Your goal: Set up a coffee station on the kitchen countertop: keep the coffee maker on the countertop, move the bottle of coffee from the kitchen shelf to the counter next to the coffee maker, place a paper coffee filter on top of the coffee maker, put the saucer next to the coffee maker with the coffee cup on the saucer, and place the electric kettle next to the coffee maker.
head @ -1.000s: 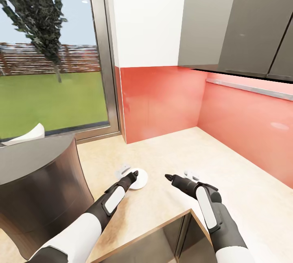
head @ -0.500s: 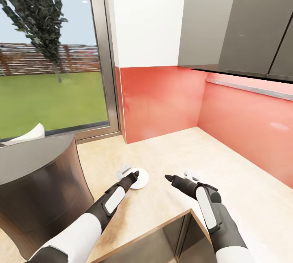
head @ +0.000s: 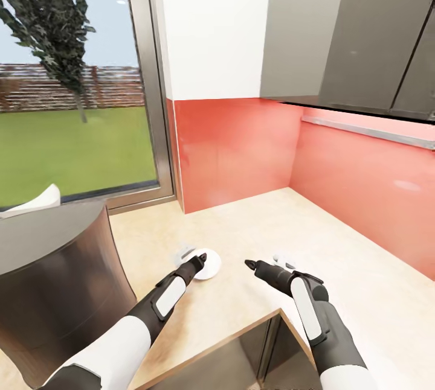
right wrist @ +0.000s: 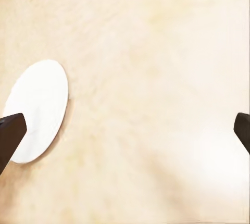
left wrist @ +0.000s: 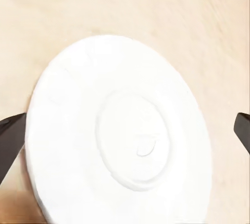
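One saucer (left wrist: 120,130) lies on the countertop (head: 338,239) beneath the left of two gaping pincers.

The coffee maker (head: 57,281) is cut off at the frame's left edge

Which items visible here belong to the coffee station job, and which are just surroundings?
Job items:
saucer, lying bare on the countertop
coffee maker, standing to its left
paper coffee filter on top of the coffee maker

Just surroundings:
red backsplash
grey wall cabinets
window
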{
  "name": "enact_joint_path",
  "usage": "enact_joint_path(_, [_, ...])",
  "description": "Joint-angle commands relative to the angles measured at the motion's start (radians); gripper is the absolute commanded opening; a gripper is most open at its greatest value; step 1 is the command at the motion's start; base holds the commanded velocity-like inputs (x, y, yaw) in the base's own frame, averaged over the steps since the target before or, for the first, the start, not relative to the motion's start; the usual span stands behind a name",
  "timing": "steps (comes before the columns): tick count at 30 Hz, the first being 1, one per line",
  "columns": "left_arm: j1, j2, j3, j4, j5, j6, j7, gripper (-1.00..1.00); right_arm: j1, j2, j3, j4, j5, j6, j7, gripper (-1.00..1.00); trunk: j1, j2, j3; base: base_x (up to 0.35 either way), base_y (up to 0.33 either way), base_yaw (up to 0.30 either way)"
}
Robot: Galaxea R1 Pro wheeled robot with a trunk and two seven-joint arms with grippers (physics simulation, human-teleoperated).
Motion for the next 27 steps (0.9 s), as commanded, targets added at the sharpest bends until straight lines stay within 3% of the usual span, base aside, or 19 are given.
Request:
enact_joint_path(1, [0.000, 0.000, -0.004, 0.005, 0.023, 0.007, 0.007, 1.00, -0.001, 0.001, -0.003, -0.001, 0.000, 0.006, 0.002, 1.00, 0.001, -0.002, -0.003, 0.000, 0.000, -0.218])
enact_joint_path(27, [0.000, 0.000, -0.004, 0.004, 0.024, 0.007, 0.008, 1.00, -0.001, 0.001, -0.003, 0.000, 0.000, 0.006, 0.003, 1.00, 0.001, -0.002, -0.003, 0.000, 0.000, -0.257])
